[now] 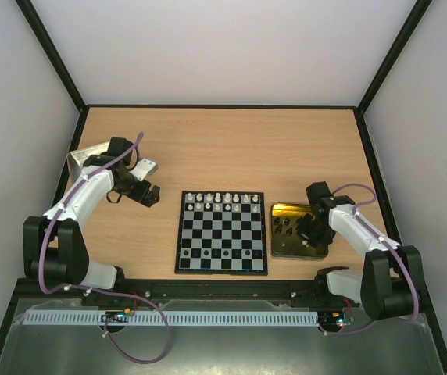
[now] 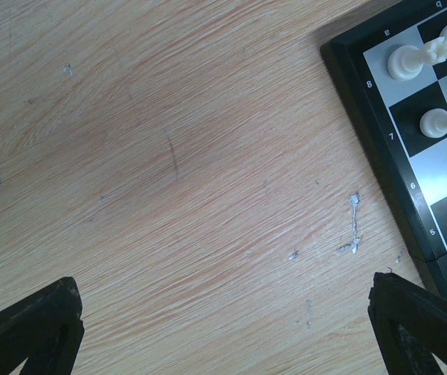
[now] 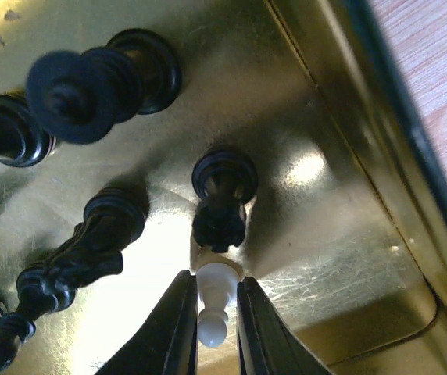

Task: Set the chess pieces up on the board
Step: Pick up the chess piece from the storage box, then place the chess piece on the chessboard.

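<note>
Right gripper (image 3: 216,285) down inside the gold tin (image 3: 348,234), clamped on a white pawn (image 3: 212,328), black pieces (image 3: 219,195) standing behind it and to its left, left gripper (image 2: 223,285) spread wide over the wooden table (image 2: 169,156) just beside the board (image 1: 222,234), white pieces (image 1: 219,201) lining its two far rows

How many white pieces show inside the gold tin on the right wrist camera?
1. The white piece sits near a corner of the gold tin, pinched between the right arm's jaws, beside a black piece. Others may lie outside this view.
</note>
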Robot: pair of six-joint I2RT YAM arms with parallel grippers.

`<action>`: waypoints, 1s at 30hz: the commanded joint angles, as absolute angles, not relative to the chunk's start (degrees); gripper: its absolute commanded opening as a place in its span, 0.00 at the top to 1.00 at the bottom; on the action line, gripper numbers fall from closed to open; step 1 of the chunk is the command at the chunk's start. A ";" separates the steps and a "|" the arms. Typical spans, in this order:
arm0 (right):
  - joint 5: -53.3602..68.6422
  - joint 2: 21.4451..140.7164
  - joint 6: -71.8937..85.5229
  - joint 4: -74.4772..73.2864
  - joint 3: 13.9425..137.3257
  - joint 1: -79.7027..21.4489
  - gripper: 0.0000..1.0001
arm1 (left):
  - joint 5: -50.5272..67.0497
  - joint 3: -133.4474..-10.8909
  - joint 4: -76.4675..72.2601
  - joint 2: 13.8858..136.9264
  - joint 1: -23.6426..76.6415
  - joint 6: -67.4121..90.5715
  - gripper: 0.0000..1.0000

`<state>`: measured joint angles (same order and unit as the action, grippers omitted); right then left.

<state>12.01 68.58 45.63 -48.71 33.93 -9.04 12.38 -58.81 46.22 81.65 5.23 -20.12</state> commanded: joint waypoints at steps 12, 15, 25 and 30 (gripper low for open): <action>8.22 67.07 43.70 -55.54 41.51 -10.33 0.92 | 13.15 -58.75 46.77 82.35 5.62 -19.19 0.01; 7.05 68.06 45.02 -57.24 46.25 -14.91 0.92 | 13.48 -58.66 46.67 82.60 5.79 -18.86 0.01; 3.76 84.43 48.91 -57.96 66.23 -33.18 0.92 | 14.14 -58.57 46.67 83.01 6.59 -18.40 0.01; 4.43 93.33 47.50 -56.99 73.68 -37.45 0.92 | 13.89 -58.58 46.71 82.93 6.77 -18.39 0.01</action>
<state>6.22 88.79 47.79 -55.20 69.08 -35.27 13.39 -58.81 46.06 82.61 6.48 -18.85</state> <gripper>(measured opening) 0.080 0.992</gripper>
